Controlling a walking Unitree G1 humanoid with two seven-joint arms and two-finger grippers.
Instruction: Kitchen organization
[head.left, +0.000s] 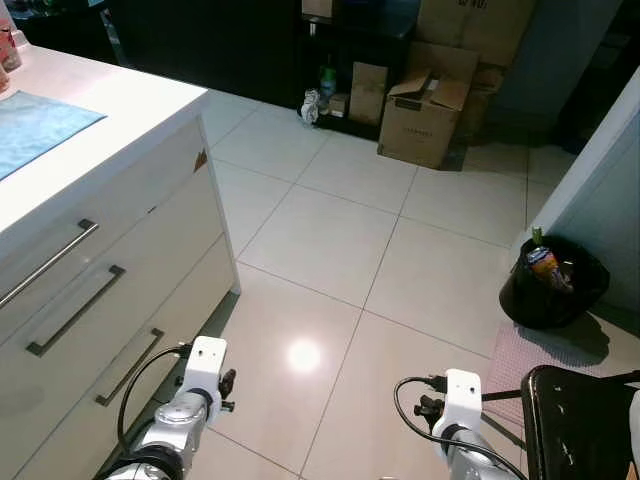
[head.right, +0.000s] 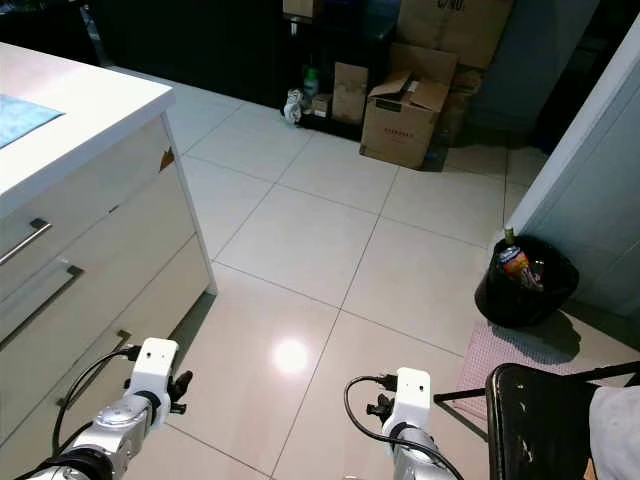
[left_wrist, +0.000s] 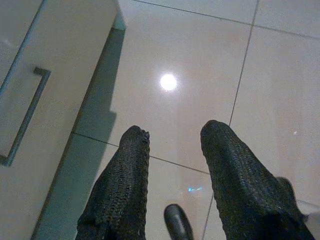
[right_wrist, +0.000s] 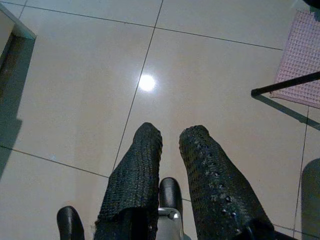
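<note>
We see both arms low over floor tiles (head.left: 330, 240): left gripper (left_wrist: 172, 137) fingers apart, empty; right gripper (right_wrist: 170, 137) slightly parted, empty; drawers (head.left: 90, 300) left.

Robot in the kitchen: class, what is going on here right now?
Nothing is being handled yet. The robot stands on the tiled floor beside a white counter with drawers, both arms hanging low. The left gripper and right gripper are open and empty, pointing at the floor. A blue cloth lies on the counter. Ahead are cardboard boxes; to the right sit a black bin bag with rubbish and a dark chair.
</note>
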